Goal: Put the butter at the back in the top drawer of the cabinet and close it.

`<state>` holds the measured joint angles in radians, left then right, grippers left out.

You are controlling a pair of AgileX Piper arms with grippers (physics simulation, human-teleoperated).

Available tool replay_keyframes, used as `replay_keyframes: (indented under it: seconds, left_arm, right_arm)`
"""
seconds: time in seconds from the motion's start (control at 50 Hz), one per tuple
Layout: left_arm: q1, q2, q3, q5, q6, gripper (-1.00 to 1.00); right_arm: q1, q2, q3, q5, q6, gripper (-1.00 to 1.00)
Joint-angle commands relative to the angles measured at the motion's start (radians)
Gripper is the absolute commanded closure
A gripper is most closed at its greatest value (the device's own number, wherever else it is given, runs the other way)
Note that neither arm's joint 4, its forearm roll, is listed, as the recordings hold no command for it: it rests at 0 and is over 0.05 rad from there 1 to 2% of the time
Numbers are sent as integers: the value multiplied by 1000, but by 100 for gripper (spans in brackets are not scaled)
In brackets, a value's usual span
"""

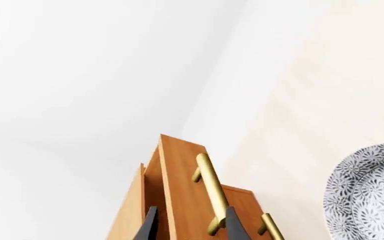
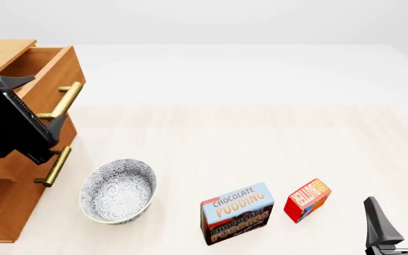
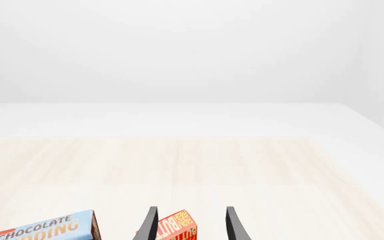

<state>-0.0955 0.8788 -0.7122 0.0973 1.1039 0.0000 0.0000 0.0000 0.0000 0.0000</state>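
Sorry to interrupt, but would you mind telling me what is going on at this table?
The left gripper is at the cabinet's top drawer, open around its handle; the drawer is pulled out. The butter stands on the table beside the pudding box, untouched. The right gripper waits open near it, holding nothing.

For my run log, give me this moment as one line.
top drawer open | left gripper open at handle | butter on table | right gripper open, empty

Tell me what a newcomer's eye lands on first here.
The wooden cabinet at the table's left edge, its top drawer pulled open, with the left tool open by the brass handles. Near the front stand a patterned bowl, a Chocolate Pudding box and the small red butter.
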Motion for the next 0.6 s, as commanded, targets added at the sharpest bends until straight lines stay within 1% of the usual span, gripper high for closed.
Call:
replay_keyframes:
  seconds: [0.02, 0.04, 0.08, 0.12, 0.14, 0.16, 0.2, 0.24, 0.28, 0.3, 0.32, 0.34, 0.36, 0.38, 0.42, 0.44, 0.48, 0.5, 0.52, 0.56, 0.58, 0.6]
  left_arm:
    - [-13, -37, -85, 89, -39, -100]
    - [-17, -38, -136, 127, -62, -100]
    - [-21, -37, -170, 157, -84, -100]
    - [-77, 3, -253, 238, -162, -100]
    - [-77, 4, -253, 239, -162, -100]
    - [-49, -10, -289, 288, -192, -100]
    - [-68, 31, -397, 382, -293, -100]
    - [-48, 16, -405, 388, -289, -100]
    - [-41, 24, -459, 421, -322, -100]
    - [-41, 24, -459, 421, -322, -100]
    - [-36, 36, -496, 446, -348, -100]
    - [-36, 36, -497, 446, -348, -100]
    - [-29, 67, -572, 501, -397, -100]
    - [-19, 84, -622, 538, -434, -100]
    - [-10, 100, -684, 580, -479, -100]
    - [-4, 115, -729, 618, -520, -100]
    - [-9, 125, -777, 647, -569, -100]
    - [-15, 168, -832, 710, -650, -100]
    - [-26, 176, -854, 726, -678, -100]
    - [-31, 169, -874, 740, -703, -100]
    - [-31, 169, -874, 740, -703, -100]
    - [-32, 171, -886, 750, -722, -100]
  right_arm:
    - [0, 0, 0, 0, 0, -100]
    - [0, 0, 0, 0, 0, -100]
    - [0, 0, 0, 0, 0, -100]
    - [0, 0, 0, 0, 0, -100]
    - [0, 0, 0, 0, 0, -100]
    - [0, 0, 0, 0, 0, -100]
    - [0, 0, 0, 0, 0, -100]
    - [0, 0, 0, 0, 0, -100]
    - [0, 0, 0, 0, 0, -100]
    - [0, 0, 0, 0, 0, -100]
    - [0, 0, 0, 0, 0, -100]
    - [0, 0, 0, 0, 0, -100]
    - [0, 0, 0, 0, 0, -100]
    - [0, 0, 0, 0, 0, -100]
    - [0, 0, 0, 0, 0, -100]
    - [0, 0, 0, 0, 0, -100]
    - [0, 0, 0, 0, 0, -100]
    - [0, 0, 0, 0, 0, -100]
    - [0, 0, 0, 0, 0, -100]
    - [0, 0, 0, 0, 0, -100]
    - [0, 0, 0, 0, 0, -100]
    - [0, 0, 0, 0, 0, -100]
